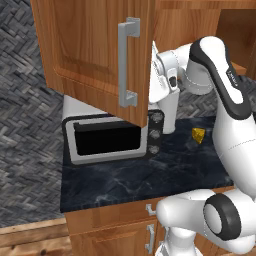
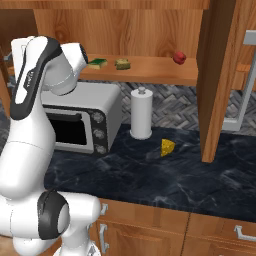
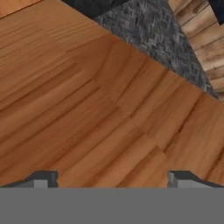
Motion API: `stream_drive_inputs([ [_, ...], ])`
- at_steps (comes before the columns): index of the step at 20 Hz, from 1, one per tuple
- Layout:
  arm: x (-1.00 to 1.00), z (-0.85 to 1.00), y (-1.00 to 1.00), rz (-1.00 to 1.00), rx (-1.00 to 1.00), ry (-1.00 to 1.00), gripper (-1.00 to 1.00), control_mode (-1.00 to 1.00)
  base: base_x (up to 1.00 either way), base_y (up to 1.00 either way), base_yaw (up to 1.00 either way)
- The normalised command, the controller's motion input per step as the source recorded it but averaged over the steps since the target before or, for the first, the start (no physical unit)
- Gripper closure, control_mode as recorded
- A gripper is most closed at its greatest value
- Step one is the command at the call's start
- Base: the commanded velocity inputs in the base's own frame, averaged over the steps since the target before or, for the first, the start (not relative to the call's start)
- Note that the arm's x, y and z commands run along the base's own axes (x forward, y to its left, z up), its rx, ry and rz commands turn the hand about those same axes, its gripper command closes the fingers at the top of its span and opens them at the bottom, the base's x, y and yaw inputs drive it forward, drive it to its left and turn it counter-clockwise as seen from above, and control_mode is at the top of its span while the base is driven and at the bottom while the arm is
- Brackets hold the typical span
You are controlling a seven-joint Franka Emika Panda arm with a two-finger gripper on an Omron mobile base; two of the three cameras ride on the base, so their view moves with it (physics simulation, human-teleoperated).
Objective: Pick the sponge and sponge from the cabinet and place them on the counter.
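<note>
The fingers [image 3: 112, 177] stand wide apart, empty, facing bare wood of the cabinet [image 2: 150, 30]. On its shelf [image 2: 155, 75], the green-topped sponge [image 2: 98, 63] lies just beside the olive sponge [image 2: 122, 63], at its 9 o'clock. Below, the dark surface [image 2: 165, 175] carries a cheese wedge [image 2: 168, 147].

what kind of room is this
A simulated kitchen, most likely: a toaster oven and paper towel roll stand on a dark marbled counter, under an open wooden wall cabinet.
</note>
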Motion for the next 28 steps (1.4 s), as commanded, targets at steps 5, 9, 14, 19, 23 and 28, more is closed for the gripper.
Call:
stream_drive_inputs([
  [5,-0.43,0.00,0.33,0.04,0.00,0.00,-1.00,-1.00,0.00,0.00,0.00],
  [9,-0.10,0.00,0.59,0.03,0.00,0.00,-1.00,-1.00,0.00,0.00,0.00],
  [14,0.00,-0.03,0.76,0.02,0.00,0.00,-1.00,-1.00,0.00,0.00,0.00],
  [19,0.00,-0.06,0.84,0.01,-0.03,0.00,-1.00,-1.00,0.00,0.00,0.00],
  [23,-0.06,-0.05,0.71,0.00,-0.07,-0.03,-1.00,-1.00,0.00,0.00,0.00],
  [28,-0.30,0.00,0.12,0.00,-0.08,-0.11,-1.00,-1.00,0.00,0.00,0.00],
])
